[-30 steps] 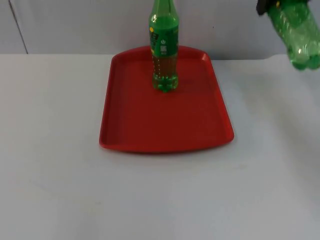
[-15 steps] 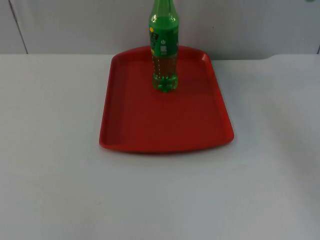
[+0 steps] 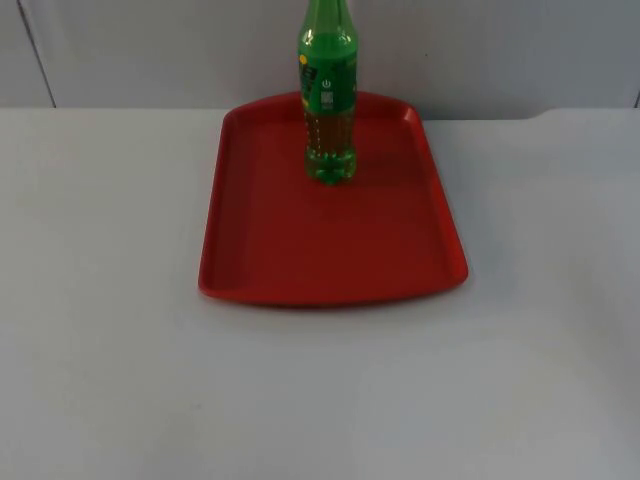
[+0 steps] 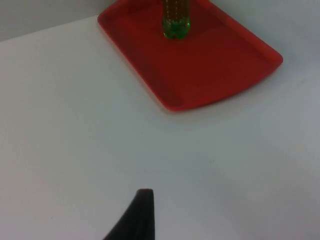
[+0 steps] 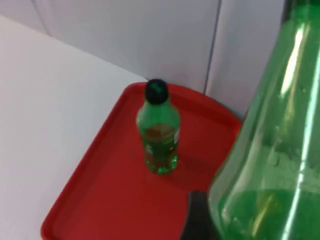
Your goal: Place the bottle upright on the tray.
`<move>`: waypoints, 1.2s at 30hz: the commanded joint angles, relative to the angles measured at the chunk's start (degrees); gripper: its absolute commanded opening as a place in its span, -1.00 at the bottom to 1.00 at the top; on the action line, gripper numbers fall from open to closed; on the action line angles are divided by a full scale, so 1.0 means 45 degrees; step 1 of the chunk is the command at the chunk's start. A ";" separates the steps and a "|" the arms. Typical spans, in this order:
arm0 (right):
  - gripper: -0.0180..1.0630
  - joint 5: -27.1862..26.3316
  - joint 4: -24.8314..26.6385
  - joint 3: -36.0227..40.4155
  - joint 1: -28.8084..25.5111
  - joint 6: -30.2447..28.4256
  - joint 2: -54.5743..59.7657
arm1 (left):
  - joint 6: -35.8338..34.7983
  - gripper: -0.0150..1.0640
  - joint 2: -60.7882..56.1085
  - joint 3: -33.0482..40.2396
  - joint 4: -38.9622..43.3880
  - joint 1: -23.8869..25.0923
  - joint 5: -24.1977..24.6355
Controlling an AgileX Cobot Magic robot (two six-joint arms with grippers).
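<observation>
Bottle (image 3: 328, 100) upright on red tray (image 3: 260, 250) (top cut off)

On my left wrist cam I see one fingertip (image 4: 137, 215) of the left gripper: matte black, curved, tapering to a blunt rounded tip. On my right wrist cam, a right gripper finger (image 5: 196, 220): dark, smooth, w/ no markings I can see.
</observation>
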 commanded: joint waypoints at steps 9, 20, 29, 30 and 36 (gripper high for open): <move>-0.97 -0.6469 0.0378 0.7677 0.0321 -0.0150 -0.3969 | -0.0101 0.98 -0.0061 0.0056 0.0045 -0.0088 -0.0114; -0.97 -1.0893 0.2472 1.1876 0.0435 -0.1595 -0.4688 | -0.0101 0.98 -0.0061 0.0056 0.0045 -0.0088 -0.0114; -0.97 -1.6489 0.2457 1.4548 0.2186 -0.3101 -0.4582 | -0.0101 0.98 -0.0061 0.0056 0.0045 -0.0088 -0.0114; -0.97 -1.6489 0.2457 1.4548 0.2186 -0.3101 -0.4582 | -0.0101 0.98 -0.0061 0.0056 0.0045 -0.0088 -0.0114; -0.97 -1.9550 0.2224 1.5555 0.2825 -0.3101 -0.3990 | -0.0101 0.98 -0.0061 0.0056 0.0045 -0.0088 -0.0114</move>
